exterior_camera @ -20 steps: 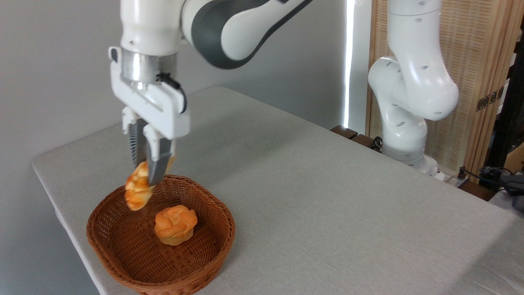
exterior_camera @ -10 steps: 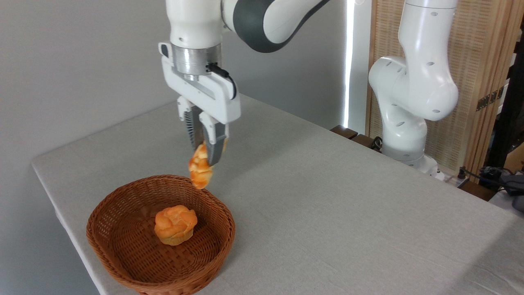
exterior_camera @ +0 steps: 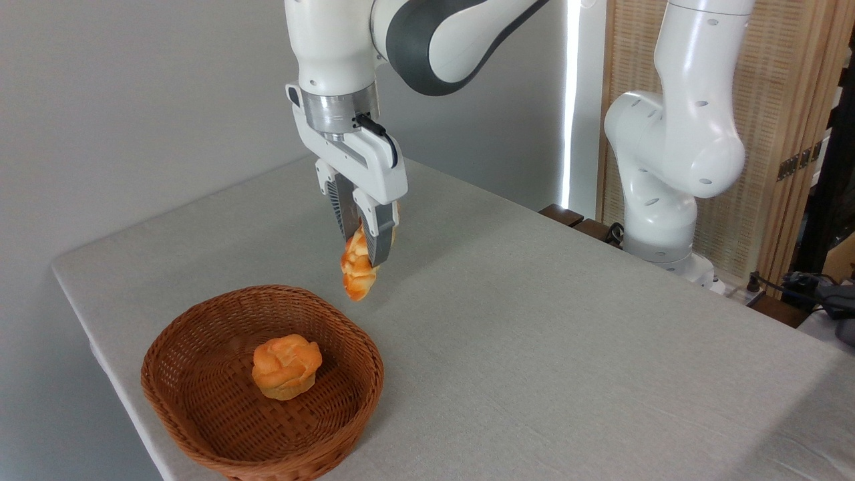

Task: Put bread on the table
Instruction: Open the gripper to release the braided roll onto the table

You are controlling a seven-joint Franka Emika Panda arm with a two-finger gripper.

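Note:
The bread (exterior_camera: pixel 356 272), a golden-orange twisted loaf, hangs tilted in the air with my gripper (exterior_camera: pixel 365 250) shut on its upper part. It is above the table (exterior_camera: pixel 534 334), just beyond the far rim of the wicker basket (exterior_camera: pixel 200 427). The loaf's upper end is partly hidden behind the fingers. The loaf's lower tip is a little above the light grey cloth.
A round orange bun (exterior_camera: pixel 286 366) sits in the middle of the brown basket at the front left. The arm's white base (exterior_camera: pixel 661 220) stands at the table's far right edge. A wooden screen and cables are behind it on the right.
The gripper has carried the bread slightly down and to the right, away from the basket's rim and over the cloth. The bun has not moved.

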